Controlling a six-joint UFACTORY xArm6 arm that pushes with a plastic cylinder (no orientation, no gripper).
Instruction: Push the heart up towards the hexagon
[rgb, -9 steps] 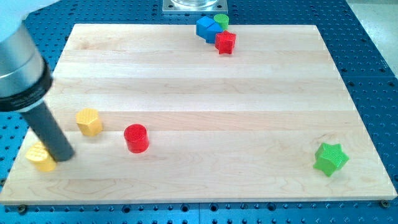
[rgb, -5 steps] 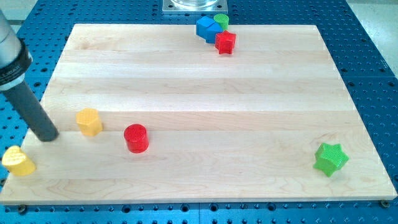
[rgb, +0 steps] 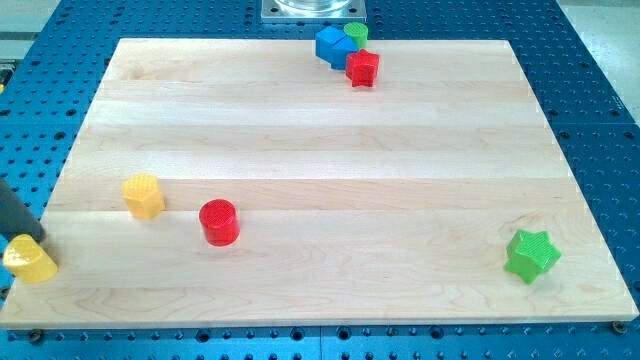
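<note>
The yellow heart (rgb: 28, 260) lies at the board's lower left corner, right on its left edge. The yellow hexagon (rgb: 143, 195) stands up and to the right of it, well apart. My tip (rgb: 36, 240) is at the view's far left, just above the heart's top and close to or touching it. Only the rod's lowest part shows, the rest is cut off by the view's left edge.
A red cylinder (rgb: 218, 221) stands right of the hexagon. A green star (rgb: 530, 254) sits at the lower right. A blue block (rgb: 330, 45), a green cylinder (rgb: 356, 32) and a red block (rgb: 362, 68) cluster at the top edge of the wooden board (rgb: 320, 130).
The heart slid left to the board's edge early on and has since stayed. The rod has moved left, from beside the hexagon to just above the heart.
</note>
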